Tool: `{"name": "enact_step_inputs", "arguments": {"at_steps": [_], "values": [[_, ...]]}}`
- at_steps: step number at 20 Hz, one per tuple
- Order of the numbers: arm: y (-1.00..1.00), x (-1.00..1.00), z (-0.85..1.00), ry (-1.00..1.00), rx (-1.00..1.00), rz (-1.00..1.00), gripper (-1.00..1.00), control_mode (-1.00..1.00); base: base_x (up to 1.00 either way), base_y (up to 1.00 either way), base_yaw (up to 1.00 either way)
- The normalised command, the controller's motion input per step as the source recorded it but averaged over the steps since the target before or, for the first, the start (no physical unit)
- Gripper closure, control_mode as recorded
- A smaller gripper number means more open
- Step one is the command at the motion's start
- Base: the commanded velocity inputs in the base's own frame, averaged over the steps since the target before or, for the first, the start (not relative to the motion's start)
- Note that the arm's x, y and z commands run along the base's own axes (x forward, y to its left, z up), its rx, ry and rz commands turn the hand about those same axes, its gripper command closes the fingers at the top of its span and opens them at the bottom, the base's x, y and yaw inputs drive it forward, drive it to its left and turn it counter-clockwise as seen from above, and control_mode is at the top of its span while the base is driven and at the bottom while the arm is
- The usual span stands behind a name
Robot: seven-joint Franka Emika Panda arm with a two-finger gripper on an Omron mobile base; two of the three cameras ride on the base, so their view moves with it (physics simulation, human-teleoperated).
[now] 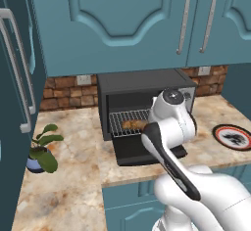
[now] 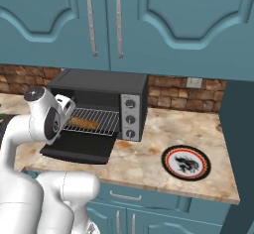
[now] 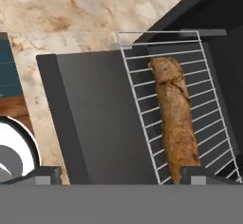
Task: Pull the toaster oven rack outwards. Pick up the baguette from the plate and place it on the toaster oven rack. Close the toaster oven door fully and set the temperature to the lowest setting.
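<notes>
The toaster oven [image 1: 147, 85] stands at the centre of the left base view, against the brick backsplash [image 1: 68, 94] and under the teal upper cabinets [image 1: 122, 19]. Its door [image 1: 142, 149] lies folded down flat on the counter in front of the oven, and the rack [image 1: 128, 122] sits inside at the opening. The baguette [image 1: 135, 125] lies on the rack, lengthwise along it.

In the right base view the oven [image 2: 99, 87] sits left of centre, its silver control strip with three knobs [image 2: 130, 119] on its right side. The baguette [image 2: 84, 123] rests on the rack [image 2: 96, 120] behind the open door [image 2: 79, 151]. The arm's white elbow covers the left end of the rack and door here, and in the left base view it covers the oven's right side and controls.

In the hand view the baguette [image 3: 174, 118] runs from upper centre to lower right across the rack [image 3: 175, 109], with the dark door panel [image 3: 104, 118] to its left. The gripper [image 3: 121, 176] hangs above the door, its two fingertips [image 3: 45, 174] spread wide at the bottom edge, holding nothing.

The plate [image 2: 186, 162] lies empty on the marble counter [image 2: 149, 148] at lower right of the right base view, well apart from the oven. A potted plant [image 1: 43, 149] stands at the left of the left base view.
</notes>
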Motion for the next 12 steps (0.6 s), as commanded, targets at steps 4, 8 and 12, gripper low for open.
{"name": "enact_step_inputs", "arguments": {"at_steps": [4, 8, 12], "values": [[0.00, 0.00, 0.00, 0.07, 0.10, -0.36, -1.00, -1.00, 0.00, 0.00, 0.00], [0.00, 0.00, 0.00, 0.07, 0.21, -0.60, -1.00, -1.00, 0.00, 0.00, 0.00], [0.00, 0.00, 0.00, 0.11, 0.26, -0.64, -1.00, -1.00, 0.00, 0.00, 0.00]]}}
